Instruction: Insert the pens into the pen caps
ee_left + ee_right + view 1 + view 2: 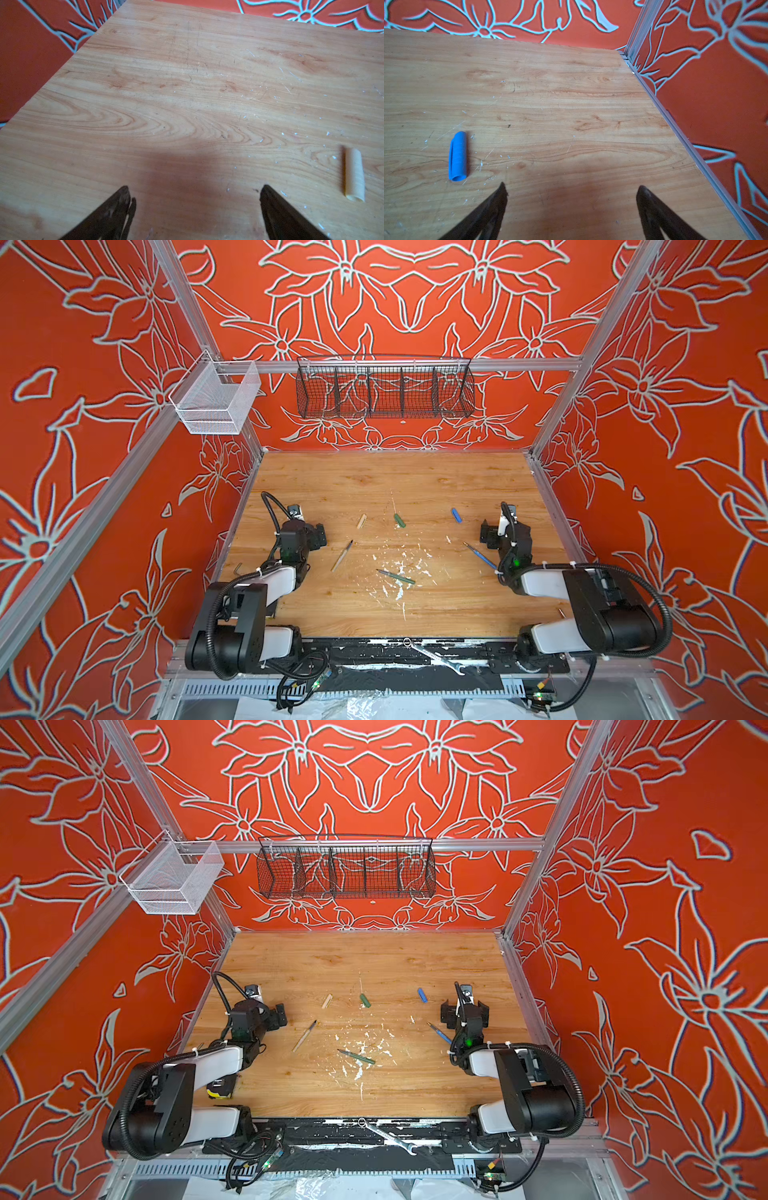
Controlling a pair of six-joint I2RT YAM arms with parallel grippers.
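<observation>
left gripper point(193, 190): jaws spread, empty | right gripper point(571, 187): jaws spread, empty | pens point(342, 556) and pen caps point(400, 520) lie apart on table point(374, 477) (all three uncapped)

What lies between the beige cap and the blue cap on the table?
The green cap lies between the beige cap and the blue cap, apart from each. This shows in both top views.

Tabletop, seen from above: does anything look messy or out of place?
Yes: white flecks litter the middle of the table around the green pen, like spilled or scraped bits. A silver wrench lies loose on the black front rail.
</observation>
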